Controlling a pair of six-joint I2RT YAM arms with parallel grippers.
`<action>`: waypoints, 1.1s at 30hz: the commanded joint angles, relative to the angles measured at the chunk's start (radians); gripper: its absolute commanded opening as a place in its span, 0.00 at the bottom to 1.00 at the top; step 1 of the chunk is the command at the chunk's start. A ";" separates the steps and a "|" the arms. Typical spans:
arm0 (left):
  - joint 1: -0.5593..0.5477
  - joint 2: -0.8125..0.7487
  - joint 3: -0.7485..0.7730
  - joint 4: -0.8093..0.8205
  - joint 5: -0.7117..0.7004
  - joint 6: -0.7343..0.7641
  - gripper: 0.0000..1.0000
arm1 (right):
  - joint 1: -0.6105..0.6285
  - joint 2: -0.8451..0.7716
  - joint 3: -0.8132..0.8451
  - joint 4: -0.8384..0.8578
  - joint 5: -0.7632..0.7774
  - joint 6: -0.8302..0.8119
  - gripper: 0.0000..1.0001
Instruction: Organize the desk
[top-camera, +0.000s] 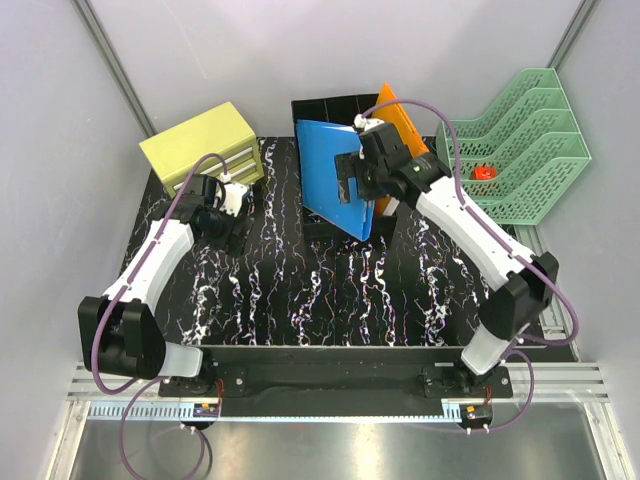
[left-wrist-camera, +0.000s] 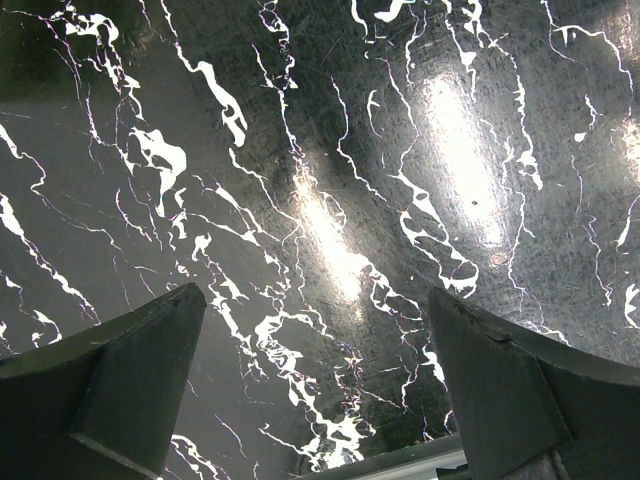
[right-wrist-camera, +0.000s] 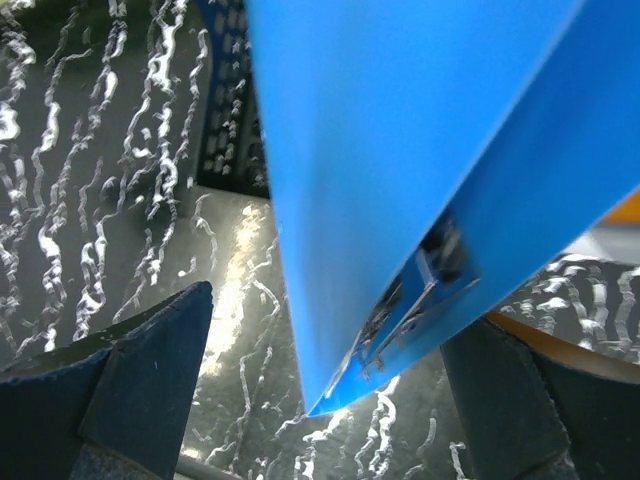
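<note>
The tabletop (top-camera: 300, 290), a broad flat slab of glossy black with white marble-like veins, lay directly under both arms. The left fingers (left-wrist-camera: 130, 390), dark wedge-shaped pads, stood wide apart above its left part. They held nothing, and only bare veined surface showed between them. Farther in, the right fingers (right-wrist-camera: 140, 370) were also spread wide, over the tabletop's far middle. The lower corner of a smooth blue folder (right-wrist-camera: 400, 180) hung between them, clear of one finger; whether it touched the other I could not tell. The folder leaned in a black mesh holder (top-camera: 325, 108) beside an orange folder (top-camera: 402, 118). At the far left stood a boxy yellow-green drawer unit (top-camera: 205, 145). At the far right was a perforated mint-green tiered tray (top-camera: 520, 150) with a small red item (top-camera: 484, 172) in it.
</note>
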 joint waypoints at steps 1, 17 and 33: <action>0.004 -0.002 0.014 0.031 0.032 -0.007 0.99 | -0.003 -0.094 -0.152 0.187 -0.088 0.070 0.98; 0.004 -0.013 0.017 0.023 0.035 -0.014 0.99 | 0.020 -0.324 -0.713 0.674 -0.108 0.234 0.49; -0.004 -0.002 0.026 0.022 0.035 -0.020 0.99 | 0.035 -0.231 -0.219 0.146 0.018 0.173 0.04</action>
